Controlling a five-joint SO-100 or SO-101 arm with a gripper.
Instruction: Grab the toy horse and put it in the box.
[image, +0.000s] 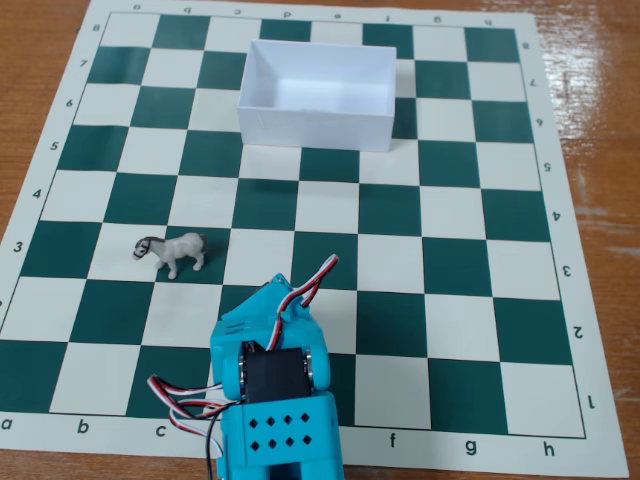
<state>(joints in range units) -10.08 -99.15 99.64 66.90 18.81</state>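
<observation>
- The toy horse (173, 254) is seen standing upright on the chessboard mat (450, 215), left of centre and toward the near side, its dark-marked head turned to the left in the fixed view.
- The box (314, 122) is seen at the far side of the mat, near the middle, well apart from the horse; its low white walls are upright and nothing is seen inside it.
- The turquoise arm (275, 400) is seen at the near edge, just right of the horse, with red, white and black wires (185, 400) looped beside it.
- The end effector (276, 288) is seen only from behind and above; whether its jaws are parted or closed cannot be told, and nothing is seen to be held.
- The step in hand is judged to be the reach toward the horse, with no grasp yet made.
- A swing to the left is judged to be needed, since the horse lies off the arm's present line.
- The jaws are best set across the narrow body, between neck and hindquarters, not along its length.
- A slow descent is advised, as so small and light a figurine could be tipped or pushed by a fingertip.
- The horse should be lifted clear of the near wall before it is carried over the box.
</observation>
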